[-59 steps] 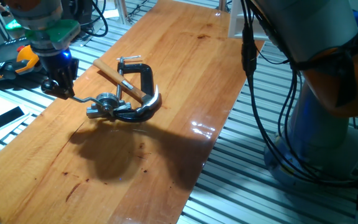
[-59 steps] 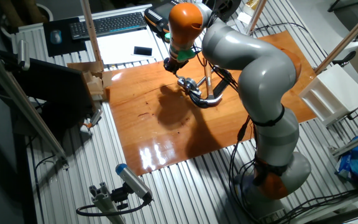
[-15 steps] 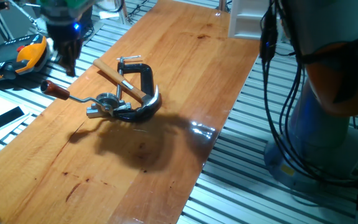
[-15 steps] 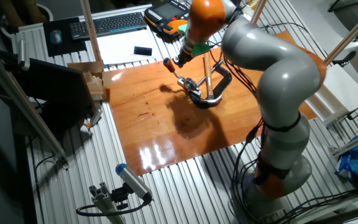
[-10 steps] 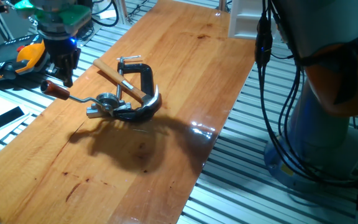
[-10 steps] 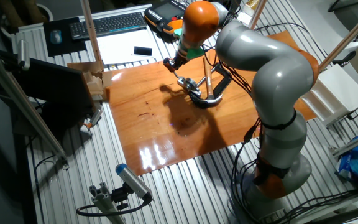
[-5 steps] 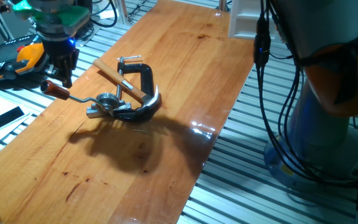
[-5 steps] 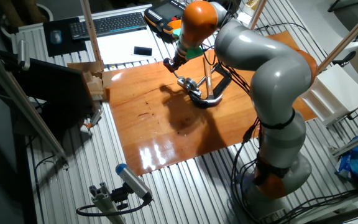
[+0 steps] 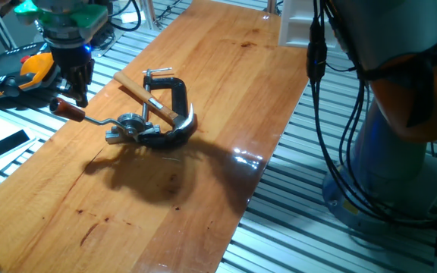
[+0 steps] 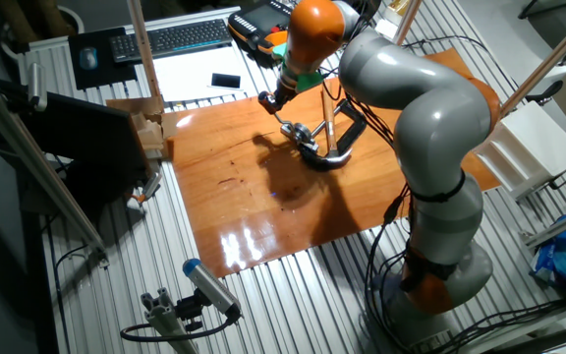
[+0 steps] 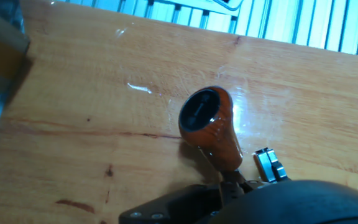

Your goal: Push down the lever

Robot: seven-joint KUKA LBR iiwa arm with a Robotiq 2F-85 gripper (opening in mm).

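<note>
My claw (image 9: 73, 89) hangs just above the lever (image 9: 89, 117) near the desk (image 9: 226, 114) edge; it is closed. The rod looks stiff, the glossy knob (image 11: 211, 126) slippery: press there squarely

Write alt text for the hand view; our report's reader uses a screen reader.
The lever's red-brown wooden knob, dark cap facing the camera, fills the centre above a glossy wooden table. The clamped metal block's silver end shows at lower right, with dark, blurred gripper parts along the bottom edge.

Table (image 9: 226, 83) glossy varnished wood; lever (image 9: 89, 117) bare silver metal, knob polished red-brown wood; hammer handle (image 9: 139, 92) light matt wood
</note>
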